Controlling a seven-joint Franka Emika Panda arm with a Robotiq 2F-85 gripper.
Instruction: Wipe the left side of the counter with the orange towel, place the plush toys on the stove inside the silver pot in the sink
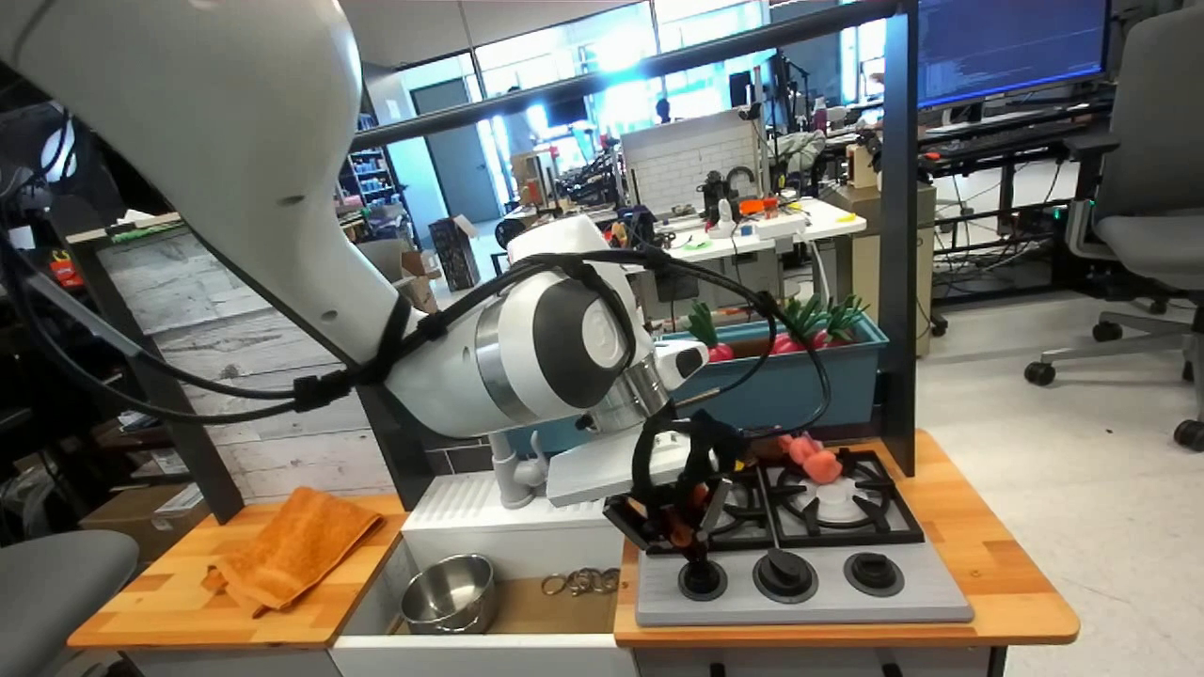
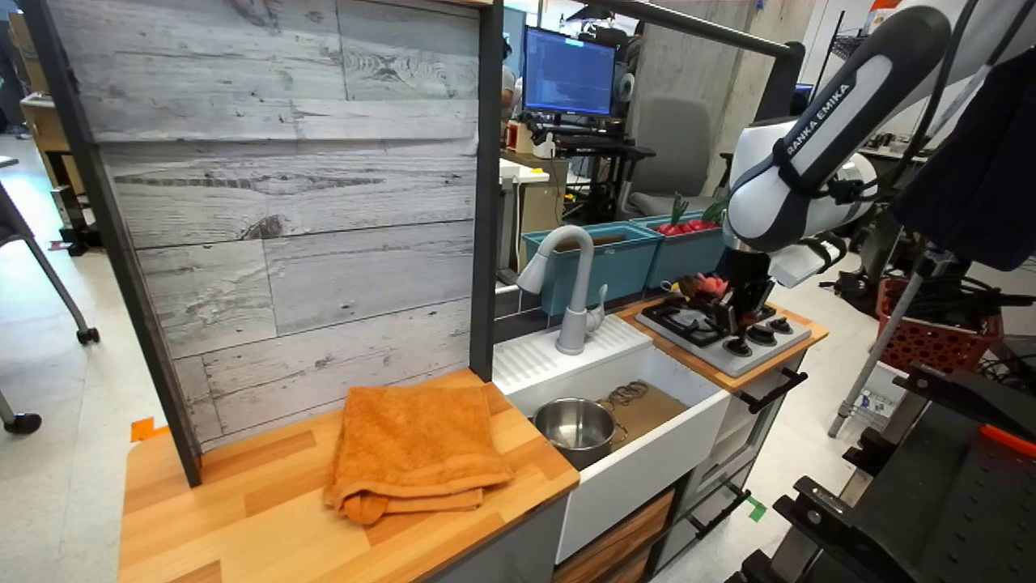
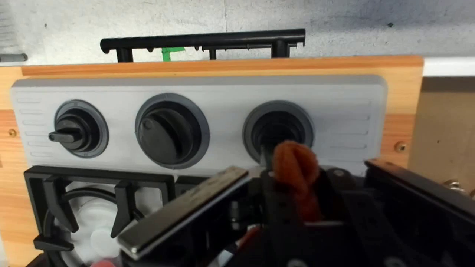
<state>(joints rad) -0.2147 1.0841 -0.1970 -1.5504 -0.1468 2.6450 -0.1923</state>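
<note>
"Nearest us in the wrist view is the gripper (image 3: 305, 178), over the front of the stove (image 3: 222, 122), close by a knob (image 3: 280, 122). Are its jaws apart?"

"No, they look drawn together, with a tuft of 1 orange-red plush toy (image 3: 295, 167) poking up between them. I'd call that a hold, though how much is pinched I can't tell."

"So how far along are we?"

"Early in the toy part, I'd judge. In both exterior views the silver pot (image 2: 575, 425) sits in the sink (image 2: 639, 478), and I see 0 toys inside it."

"What else is on the stove?"

"At least 1 more, a pinkish-red toy (image 1: 818, 461) toward the back, plain in an exterior view. The arm (image 1: 503, 357) hides part of the stove, so I won't promise a full count."

"And the wiping?"

"The orange towel (image 2: 421, 441) lies folded on the counter (image 2: 267, 534), on the opposite side of the sink from the stove, well apart from the gripper. Nothing shows whether that surface is wiped; a grip on a toy suggests so, but I'm guessing."

"Then what remains?"

"Carrying this toy to the pot and releasing it, then fetching the rest: 2 trips at minimum, by my reckoning."
</note>
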